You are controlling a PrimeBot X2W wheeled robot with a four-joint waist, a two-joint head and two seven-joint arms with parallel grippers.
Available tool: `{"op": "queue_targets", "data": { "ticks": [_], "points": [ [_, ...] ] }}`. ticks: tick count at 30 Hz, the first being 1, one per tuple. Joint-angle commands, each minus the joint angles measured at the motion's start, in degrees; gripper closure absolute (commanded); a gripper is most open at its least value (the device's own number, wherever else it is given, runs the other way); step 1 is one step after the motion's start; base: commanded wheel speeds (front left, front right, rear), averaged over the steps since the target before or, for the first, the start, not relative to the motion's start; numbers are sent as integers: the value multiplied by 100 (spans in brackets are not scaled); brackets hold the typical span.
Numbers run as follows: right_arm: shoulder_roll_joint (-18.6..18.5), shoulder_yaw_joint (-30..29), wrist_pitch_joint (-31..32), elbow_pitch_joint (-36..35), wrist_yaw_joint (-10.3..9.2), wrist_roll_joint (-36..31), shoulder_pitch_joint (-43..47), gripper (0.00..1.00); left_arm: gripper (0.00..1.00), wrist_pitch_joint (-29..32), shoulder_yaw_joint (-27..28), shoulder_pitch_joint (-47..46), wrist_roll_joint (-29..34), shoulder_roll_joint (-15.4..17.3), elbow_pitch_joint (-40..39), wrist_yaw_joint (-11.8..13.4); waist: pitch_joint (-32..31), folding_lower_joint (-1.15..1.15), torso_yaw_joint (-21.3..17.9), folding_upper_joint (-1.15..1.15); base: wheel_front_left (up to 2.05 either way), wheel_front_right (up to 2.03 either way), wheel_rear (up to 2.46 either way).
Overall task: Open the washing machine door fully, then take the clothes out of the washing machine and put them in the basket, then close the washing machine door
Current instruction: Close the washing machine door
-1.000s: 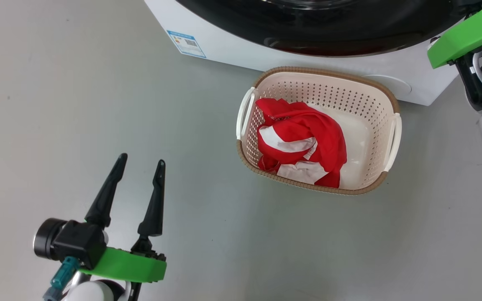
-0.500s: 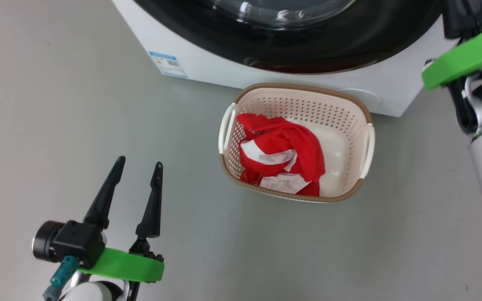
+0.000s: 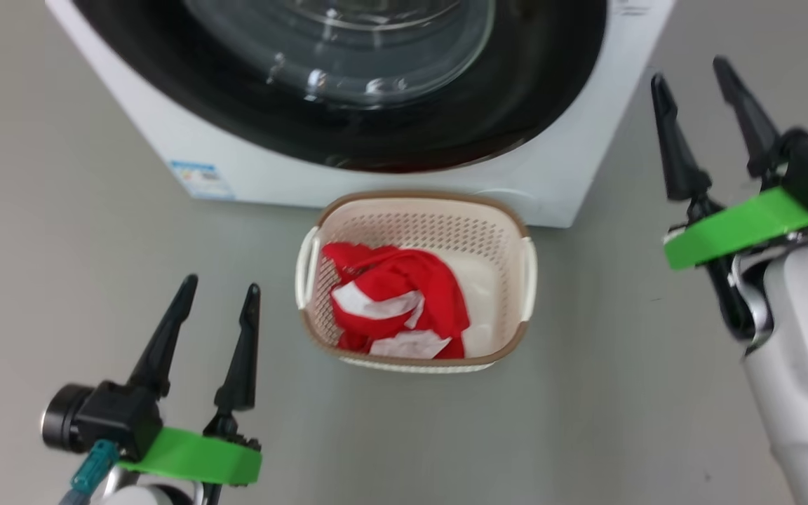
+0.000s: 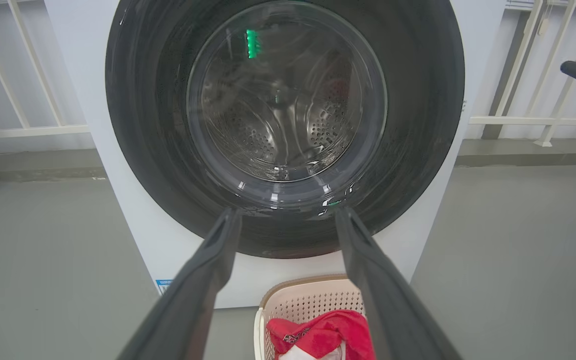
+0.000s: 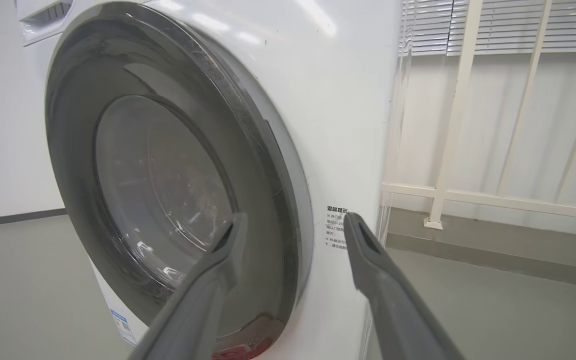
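Observation:
The washing machine (image 3: 257, 161) stands ahead, its black-rimmed glass door (image 3: 516, 105) lying flush against the white front; the door (image 5: 263, 165) looks shut in the right wrist view. Through the door (image 4: 133, 125) the steel drum shows. The cream basket (image 3: 418, 198) sits on the floor against the machine's front, with the red and white clothes (image 3: 404, 308) heaped in its left half. My left gripper (image 3: 221, 285) hangs open at the lower left, well left of the basket. My right gripper (image 3: 688, 71) is open beside the machine's right corner, touching nothing.
Grey floor (image 3: 586, 421) spreads around the basket and machine. White railings (image 4: 518, 120) run along the wall behind the machine on both sides. A blue label (image 3: 200, 179) marks the machine's lower front left.
The head camera has pulled back and tilted up, showing more of the machine. My right gripper has drawn away from the door's edge, both fingers now in view. The left arm is moving slowly.

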Motion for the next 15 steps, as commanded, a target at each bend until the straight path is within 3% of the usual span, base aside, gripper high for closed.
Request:
{"op": "queue_targets", "data": {
  "ticks": [1,9,15],
  "points": [
    [94,22,-18,-241,-8,-27,207,0,0,-68,256,108,-60,185,-116,-29,-449,0,-517,0,0,0,0],
    [286,-51,-18,-499,-8,-24,741,0,0,-68,528,359,-95,276,-163,-31,-820,0,-1178,0,0,0,0],
    [339,-150,-18,-608,-8,-2,1025,0,0,-68,751,513,-85,269,-206,-31,-969,0,-1430,0,0,0,0]
  ]
}}
